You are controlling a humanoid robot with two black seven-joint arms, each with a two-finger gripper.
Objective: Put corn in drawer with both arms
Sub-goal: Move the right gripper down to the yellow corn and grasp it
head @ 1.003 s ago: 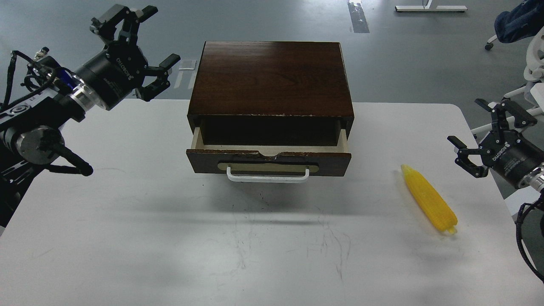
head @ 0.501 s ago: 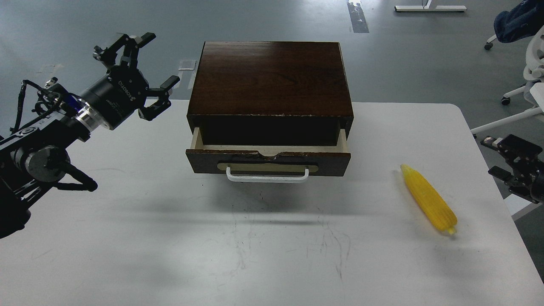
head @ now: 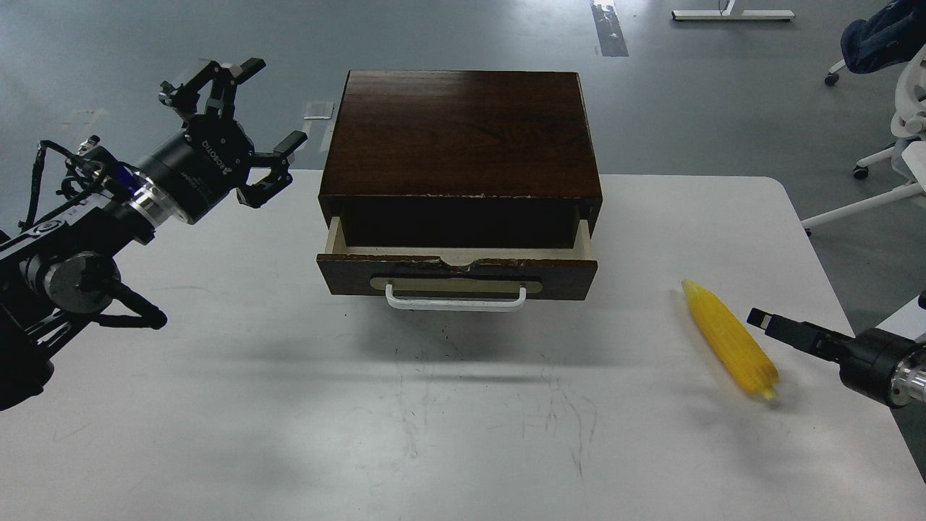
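Note:
The yellow corn [head: 729, 339] lies on the white table [head: 289, 405] at the right, narrow end pointing away from me. The dark wooden drawer [head: 457, 273], with a white bar handle [head: 456, 298], is pulled out a little from its dark box [head: 463, 130]; its pale inner sides show. My left gripper [head: 253, 116] is open and empty, raised in the air left of the box. My right gripper [head: 767, 323] is low at the table's right edge, just right of the corn and pointing at it. It is seen edge-on, so its fingers cannot be told apart.
Office chairs [head: 904, 108] stand on the grey floor beyond the table's right side. The box takes up the middle back of the table. The table's right edge runs close to the corn.
My right gripper has dropped down and turned, coming in low beside the corn. My left gripper has lowered a little and then held. The corn and the drawer have not moved.

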